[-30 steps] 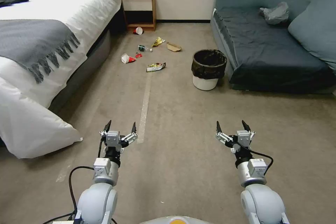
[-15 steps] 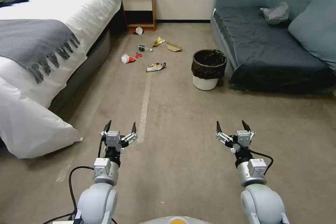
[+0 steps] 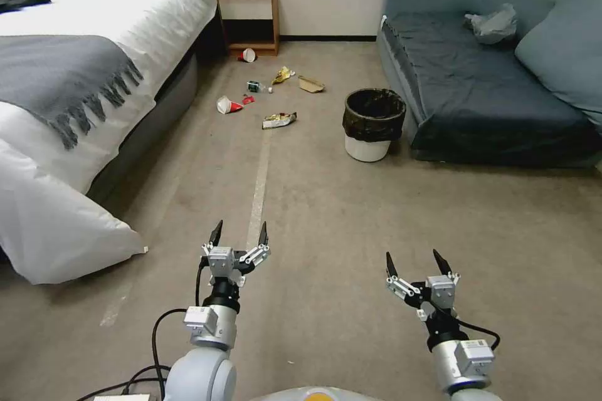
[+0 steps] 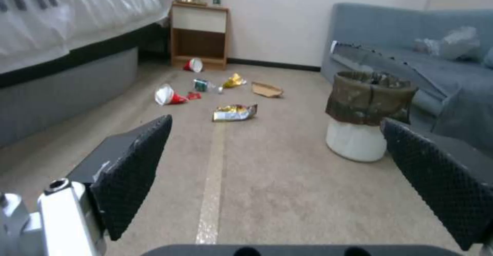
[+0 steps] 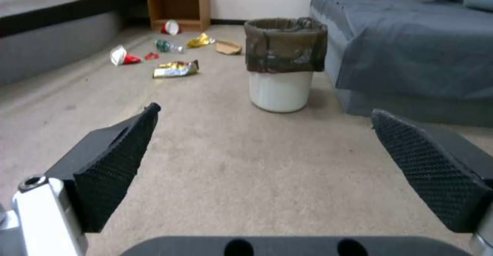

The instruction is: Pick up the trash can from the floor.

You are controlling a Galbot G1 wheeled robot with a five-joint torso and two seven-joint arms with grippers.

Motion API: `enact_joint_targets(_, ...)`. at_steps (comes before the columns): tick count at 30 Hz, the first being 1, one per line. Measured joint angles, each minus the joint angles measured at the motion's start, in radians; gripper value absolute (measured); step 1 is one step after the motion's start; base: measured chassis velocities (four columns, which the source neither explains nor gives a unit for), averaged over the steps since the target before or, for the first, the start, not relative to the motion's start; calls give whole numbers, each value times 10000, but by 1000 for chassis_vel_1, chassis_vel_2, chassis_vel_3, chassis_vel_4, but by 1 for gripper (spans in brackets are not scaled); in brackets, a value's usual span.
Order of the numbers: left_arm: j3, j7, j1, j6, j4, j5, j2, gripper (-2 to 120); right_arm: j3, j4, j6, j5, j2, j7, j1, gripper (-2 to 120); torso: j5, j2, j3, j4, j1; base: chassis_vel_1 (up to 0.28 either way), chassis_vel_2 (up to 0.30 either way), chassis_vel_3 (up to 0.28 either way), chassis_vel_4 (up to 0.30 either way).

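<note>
Head view: the trash can (image 3: 374, 124) stands upright on the floor (image 3: 326, 213) just beside the blue sofa (image 3: 483, 88) — well ahead of both grippers. Left gripper (image 3: 238, 233) and right gripper (image 3: 414, 263) hover over carpet, jaws spread, empty.

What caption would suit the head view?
Both open grippers, left and right, hover above the floor, far from the trash can.

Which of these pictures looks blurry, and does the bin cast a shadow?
Head view: crisp, and the trash can casts only a faint shadow on the floor. Left wrist view: softest, trash can slightly smeared. Right wrist view: trash can clearer, faint shadow beside it.
</note>
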State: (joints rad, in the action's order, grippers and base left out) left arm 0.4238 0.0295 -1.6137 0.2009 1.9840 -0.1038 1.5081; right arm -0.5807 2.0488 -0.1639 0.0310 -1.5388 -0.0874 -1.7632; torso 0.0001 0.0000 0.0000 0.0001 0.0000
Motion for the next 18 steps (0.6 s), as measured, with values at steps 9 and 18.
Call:
enact_joint_targets(9, 173, -203, -22, 206, -162, 101, 57, 100, -88, -295, -683, 563, -39, -258, 298, 100, 0, 0, 0, -1, 0, 0, 0, 0, 0)
enact_joint_targets(18, 308, -345, 0, 351, -238, 191, 66, 100, -62, -412, -892, 596, -93, -444, 336, 100, -1, 0, 0, -1, -1, 0, 0, 0, 0)
